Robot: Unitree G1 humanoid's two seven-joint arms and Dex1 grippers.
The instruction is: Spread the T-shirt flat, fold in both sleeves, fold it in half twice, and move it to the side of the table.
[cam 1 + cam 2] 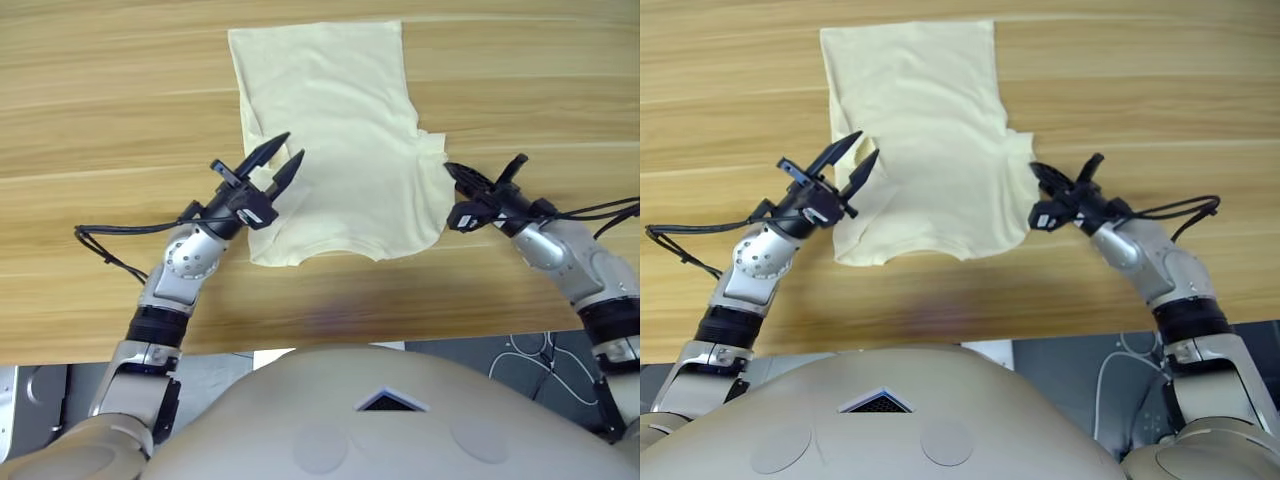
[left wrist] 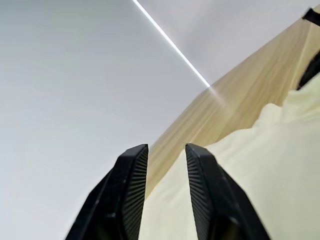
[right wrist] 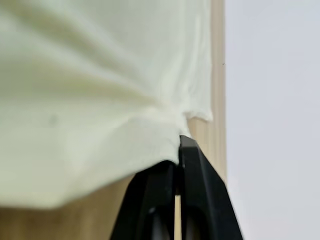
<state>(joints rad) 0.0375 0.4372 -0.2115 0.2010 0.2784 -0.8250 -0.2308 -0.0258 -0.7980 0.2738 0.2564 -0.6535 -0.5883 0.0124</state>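
From the head, the pale yellow T-shirt [image 1: 330,140] lies mid-desk [image 1: 100,120] with bare wood on either side, the left gripper [image 1: 292,146] at its left edge and the right gripper [image 1: 450,168] at its right. The left wrist view shows spread jaws over the shirt's edge, with a plain wall beyond. In the right wrist view, the jaws pinch the shirt's edge.

Likely a robotics lab: bare wood-grain table [image 1: 100,110], plain white wall [image 2: 75,75], loose cables [image 1: 535,352] on the floor [image 1: 455,348].

head pair overhead, wrists seemingly near t-shirt [image 1: 330,130]
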